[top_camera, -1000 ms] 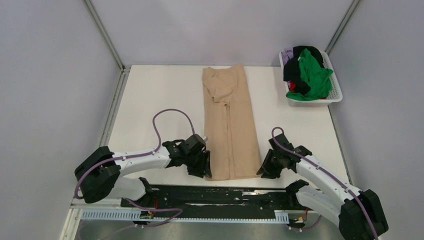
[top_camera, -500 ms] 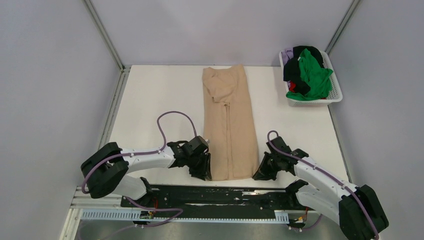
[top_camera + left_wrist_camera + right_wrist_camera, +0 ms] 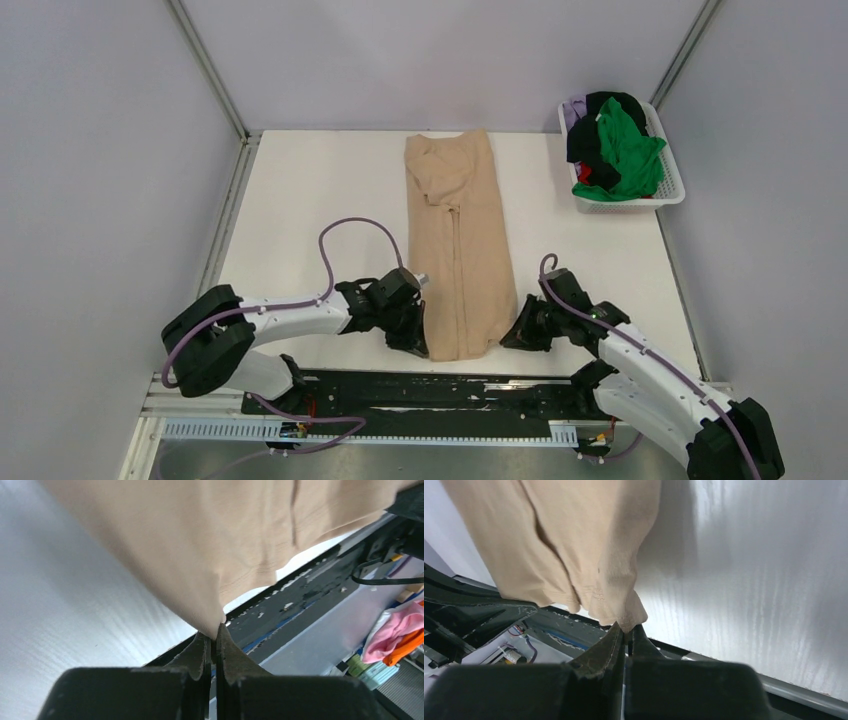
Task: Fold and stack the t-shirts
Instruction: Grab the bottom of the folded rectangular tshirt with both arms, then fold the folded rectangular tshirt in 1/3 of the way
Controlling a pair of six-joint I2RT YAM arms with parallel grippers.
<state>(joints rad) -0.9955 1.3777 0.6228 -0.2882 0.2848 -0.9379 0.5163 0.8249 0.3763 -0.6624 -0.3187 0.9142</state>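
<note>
A tan-beige t-shirt lies folded into a long strip down the middle of the white table. My left gripper is shut on its near left corner, and the left wrist view shows the cloth pinched between the fingertips. At the near right corner my right gripper is shut on the hem; the right wrist view has the beige cloth caught in the fingertips. The near edge of the shirt is lifted slightly off the table. Other t-shirts, bright green, black, red and pale purple, are heaped in the basket.
A white latticed basket stands at the far right corner of the table. A black rail runs along the near edge between the arm bases. Grey walls close in the table on three sides.
Both grippers have shut on the near corners of the beige shirt. The near hem has gathered inward and risen a little off the table.
</note>
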